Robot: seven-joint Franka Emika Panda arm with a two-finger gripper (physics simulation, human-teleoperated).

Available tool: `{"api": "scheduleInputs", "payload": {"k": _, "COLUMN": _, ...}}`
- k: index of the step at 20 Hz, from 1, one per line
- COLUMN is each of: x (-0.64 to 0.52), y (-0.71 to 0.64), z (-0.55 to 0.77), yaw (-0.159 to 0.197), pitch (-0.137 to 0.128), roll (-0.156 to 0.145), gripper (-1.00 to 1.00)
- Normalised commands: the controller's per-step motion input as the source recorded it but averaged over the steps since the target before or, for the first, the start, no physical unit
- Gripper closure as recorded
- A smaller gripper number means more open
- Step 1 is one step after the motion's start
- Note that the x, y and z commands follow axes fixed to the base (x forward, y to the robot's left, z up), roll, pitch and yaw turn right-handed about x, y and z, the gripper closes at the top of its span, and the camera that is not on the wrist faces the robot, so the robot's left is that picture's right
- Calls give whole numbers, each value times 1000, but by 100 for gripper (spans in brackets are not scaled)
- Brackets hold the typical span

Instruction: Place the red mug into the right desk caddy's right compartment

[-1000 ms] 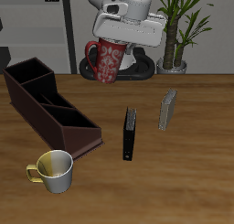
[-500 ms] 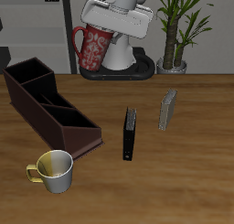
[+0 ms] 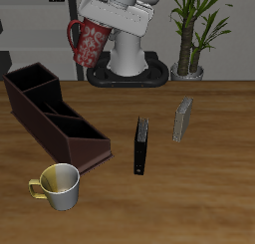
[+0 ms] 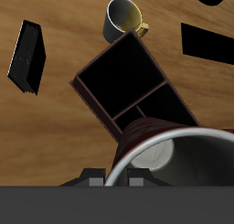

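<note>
The red mug (image 3: 88,41) hangs tilted high above the table's back edge, in front of the robot's base, with my gripper (image 3: 100,27) shut on its rim. In the wrist view the red mug (image 4: 146,138) fills the near field, its grey inside showing. The desk caddy (image 3: 50,117) lies diagonally on the table, lower down and nearer the front than the mug. Its squarish compartment (image 4: 119,77) is the end section beside the cream-yellow mug, also seen as the right compartment (image 3: 82,132) in the exterior view. Nothing lies in it.
A cream-yellow mug (image 3: 60,186) stands near the table's front edge by the caddy's end. A black book (image 3: 141,145) and a grey book (image 3: 182,119) stand upright mid-table. A potted plant (image 3: 192,34) is at the back.
The gripper has carried the red mug upward and sideways toward the caddy's side of the table, and the mug has tilted more. Nothing on the table moved.
</note>
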Motion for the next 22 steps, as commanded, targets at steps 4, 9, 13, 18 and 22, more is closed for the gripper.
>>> {"api": "scheduleInputs", "payload": {"k": 4, "x": -205, "y": -254, "z": 38, "yaw": -31, "pitch": 41, "roll": 69, "gripper": 100}}
{"api": "scheduleInputs", "payload": {"k": 9, "x": -115, "y": -497, "z": 62, "yaw": -37, "pitch": 9, "roll": -2, "gripper": 100}}
{"api": "scheduleInputs", "payload": {"k": 13, "x": 15, "y": -530, "z": -14, "yaw": -21, "pitch": 14, "roll": -24, "gripper": 100}}
{"api": "scheduleInputs", "payload": {"k": 18, "x": 51, "y": -253, "z": 49, "yaw": -25, "pitch": -10, "roll": 5, "gripper": 100}}
{"api": "scheduleInputs", "payload": {"k": 22, "x": 36, "y": -97, "z": -71, "yaw": 10, "pitch": 9, "roll": 12, "gripper": 100}}
